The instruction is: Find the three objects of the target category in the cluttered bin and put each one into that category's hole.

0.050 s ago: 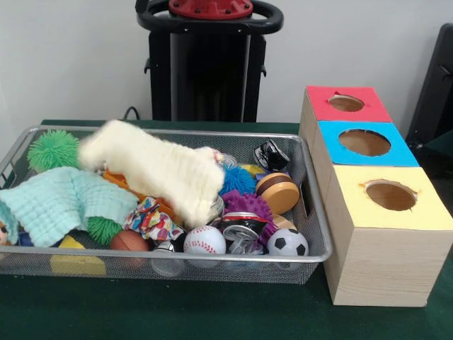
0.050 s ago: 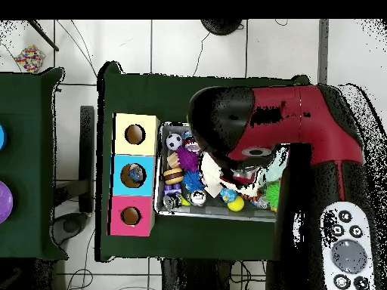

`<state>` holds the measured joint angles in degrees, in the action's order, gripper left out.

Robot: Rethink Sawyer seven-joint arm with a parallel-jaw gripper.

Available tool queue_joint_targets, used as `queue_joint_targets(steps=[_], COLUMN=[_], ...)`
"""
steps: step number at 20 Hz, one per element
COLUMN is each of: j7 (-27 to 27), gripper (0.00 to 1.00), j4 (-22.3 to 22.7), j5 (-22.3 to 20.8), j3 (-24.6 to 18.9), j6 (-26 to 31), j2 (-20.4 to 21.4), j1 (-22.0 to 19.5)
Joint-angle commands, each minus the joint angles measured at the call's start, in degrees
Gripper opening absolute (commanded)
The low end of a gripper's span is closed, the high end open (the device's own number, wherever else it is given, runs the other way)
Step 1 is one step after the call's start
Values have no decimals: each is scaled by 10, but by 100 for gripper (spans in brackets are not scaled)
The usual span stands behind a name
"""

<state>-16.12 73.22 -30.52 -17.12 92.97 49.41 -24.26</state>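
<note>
The wire bin [image 1: 311, 212] stands on the green table [image 1: 212, 312], and its right short side is just beside a wooden box [image 1: 382, 262] with three holes in a row: the red-topped hole [image 1: 346, 103] at the far end, the blue-topped hole [image 1: 364, 142] in the middle and the yellow-topped hole [image 1: 391, 195] at the near end. I judge the box is set so close so that a thing lifted from the bin has only a short way to a hole. The bin is full, and the things lie one over another. A cream fuzzy cloth [image 1: 159, 170] appears blurred and raised above the heap, near the far edge, probably pulled aside to uncover what is under it, and nothing holds it now. A mint knitted cloth [image 1: 64, 202] covers the left part. In the near right corner lie a baseball [image 1: 204, 241] and a small soccer ball [image 1: 287, 243], with a brown basketball [image 1: 129, 241] further left along the near edge; I guess these balls could be the target category. In the overhead view the arm [image 2: 295, 124] covers much of the bin, and the claw itself is hidden, so I cannot tell its state. No brand or writing can be read.
</note>
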Motion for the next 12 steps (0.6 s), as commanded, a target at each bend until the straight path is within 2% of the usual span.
queue_joint_targets(steps=[1, 4, 5, 7, 8, 12], j7=[49, 42, 26, -25, -42, -80], gripper=[100, 100, 100, 100, 100, 100], j4=[43, 44, 48, 69, 73, 101], j5=[-14, -8, 5, 73, 93, 189], j3=[-45, -46, -46, -56, -58, -72], j6=[-41, -46, -54, -96, -108, -180], j2=[-21, -22, -24, -29, -32, -38], j1=[-1, -2, -4, -19, -23, -43])
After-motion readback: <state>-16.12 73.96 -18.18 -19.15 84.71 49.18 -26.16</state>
